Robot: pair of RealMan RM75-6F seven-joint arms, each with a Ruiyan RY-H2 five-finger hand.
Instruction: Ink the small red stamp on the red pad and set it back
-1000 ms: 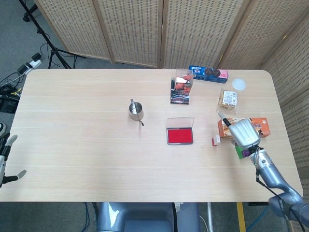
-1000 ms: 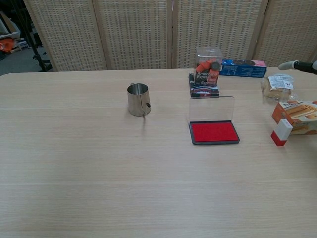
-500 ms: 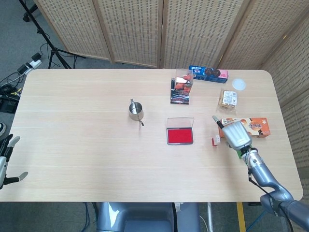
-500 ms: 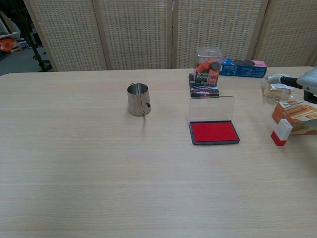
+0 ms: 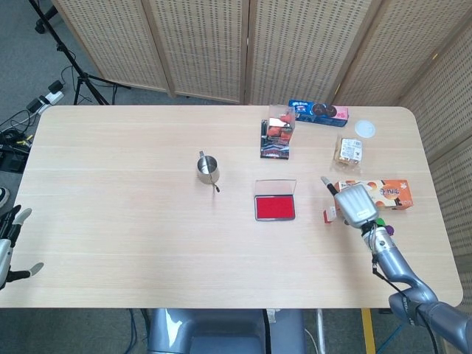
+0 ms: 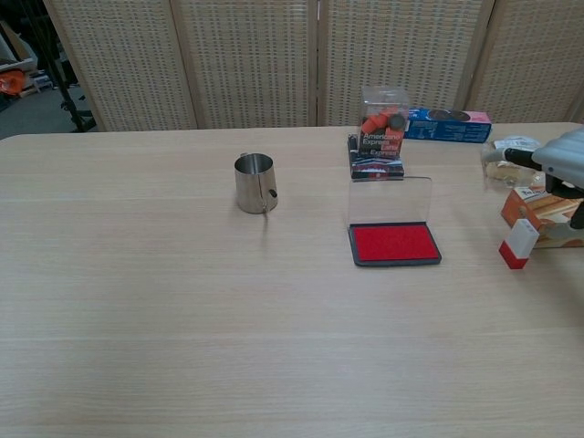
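From the head view, the small red stamp [image 5: 329, 214] stands on the counter [image 5: 133, 221], to the right of the red pad [image 5: 275, 208], whose clear lid is open and raised at the back. The right hand [image 5: 354, 204] hovers just above and beside the stamp, palm down, with its fingers [image 5: 327, 183] spread apart and gripping nothing. Behind it lies an orange box [image 5: 391, 194]. Further back sit a bagged snack [image 5: 349, 151], a white disc [image 5: 364, 129], a blue biscuit pack [image 5: 318, 113] and a clear box of red pieces [image 5: 279, 131]. A steel cup [image 5: 208, 169] stands left of the pad. The left hand [image 5: 9, 247] shows at the frame's left edge, off the counter, fingers apart and empty.

From the chest view, the stamp [image 6: 519, 244] stands upright, white above and red at the base, touching the front of the orange box [image 6: 545, 206]. The right hand [image 6: 558, 159] reaches in from the right edge above it, 1 of its fingers [image 6: 497, 153] stretched out to the left. The pad [image 6: 394, 244] lies well apart to the left, with the steel cup [image 6: 253, 182] beyond.
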